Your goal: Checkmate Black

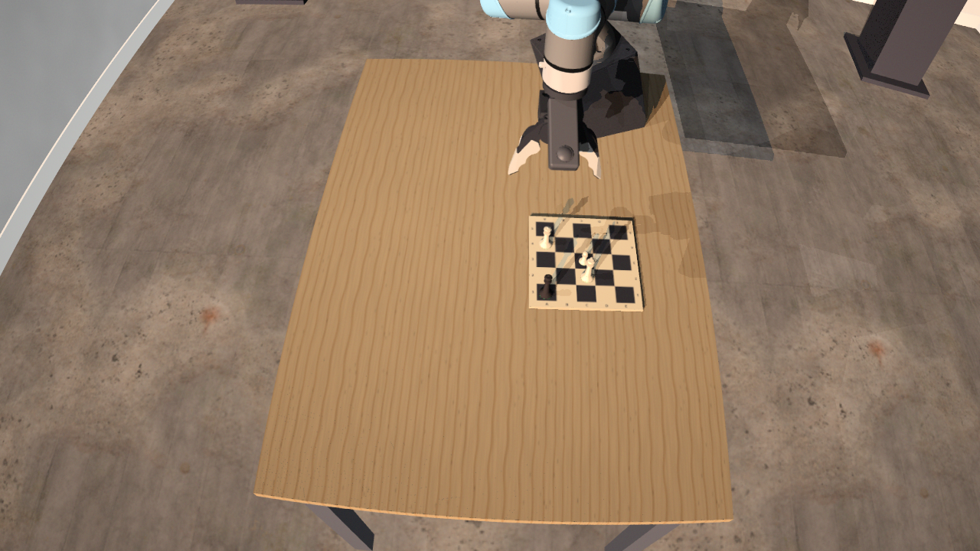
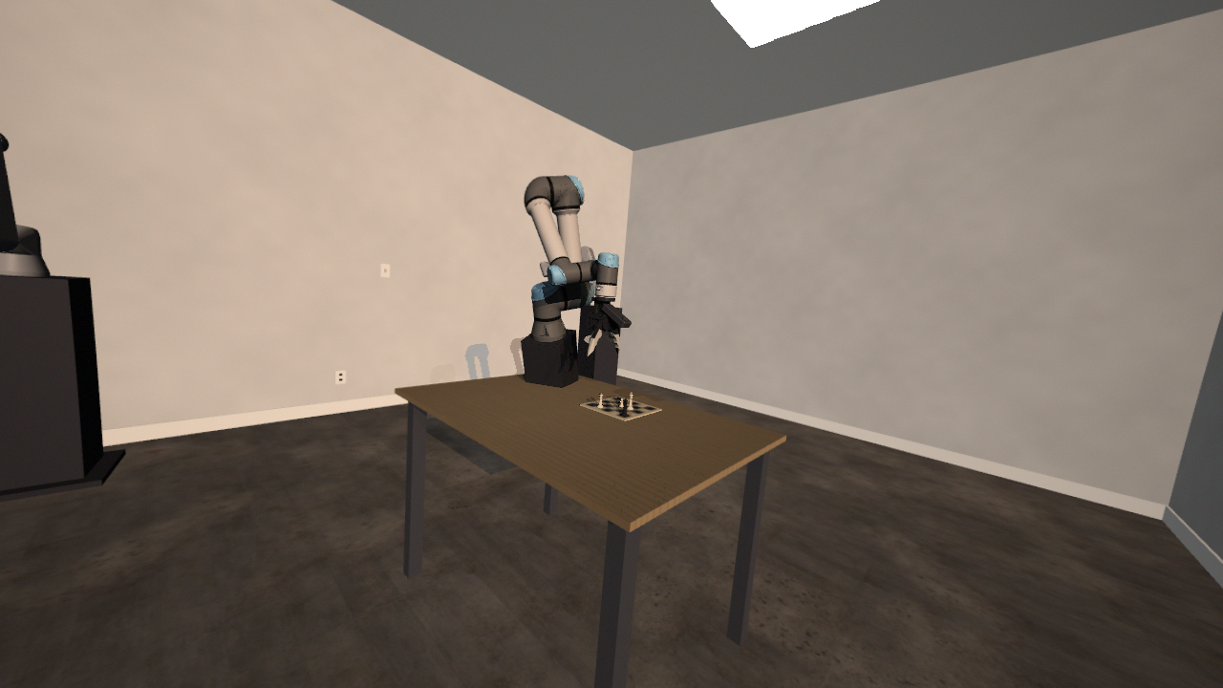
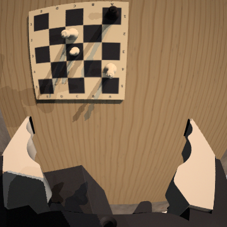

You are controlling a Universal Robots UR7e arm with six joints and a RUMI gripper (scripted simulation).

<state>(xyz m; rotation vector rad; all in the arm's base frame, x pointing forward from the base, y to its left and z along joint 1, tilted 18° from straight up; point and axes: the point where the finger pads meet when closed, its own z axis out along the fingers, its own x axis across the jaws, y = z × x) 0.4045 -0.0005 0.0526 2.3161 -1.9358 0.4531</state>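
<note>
The small chessboard point(image 1: 586, 266) lies on the right half of the wooden table and shows at the top of the wrist view point(image 3: 78, 52). One black piece point(image 3: 111, 12) stands on a1, also seen in the overhead view point(image 1: 547, 286). Three white pieces stand upright: one on a4 point(image 3: 110, 69) point(image 1: 545, 237), one on c3 point(image 3: 74, 50) and one on c2 point(image 3: 70, 33); I cannot tell their kinds. My gripper point(image 1: 556, 166) point(image 3: 109, 119) hangs open and empty above the bare table, short of the board's rank-5 edge, pointing down.
The arm's dark base point(image 1: 616, 89) stands at the table's far edge behind the gripper. The table's right edge point(image 1: 692, 226) runs close beside the board. A dark cabinet point(image 2: 42, 376) stands on the floor far to the left.
</note>
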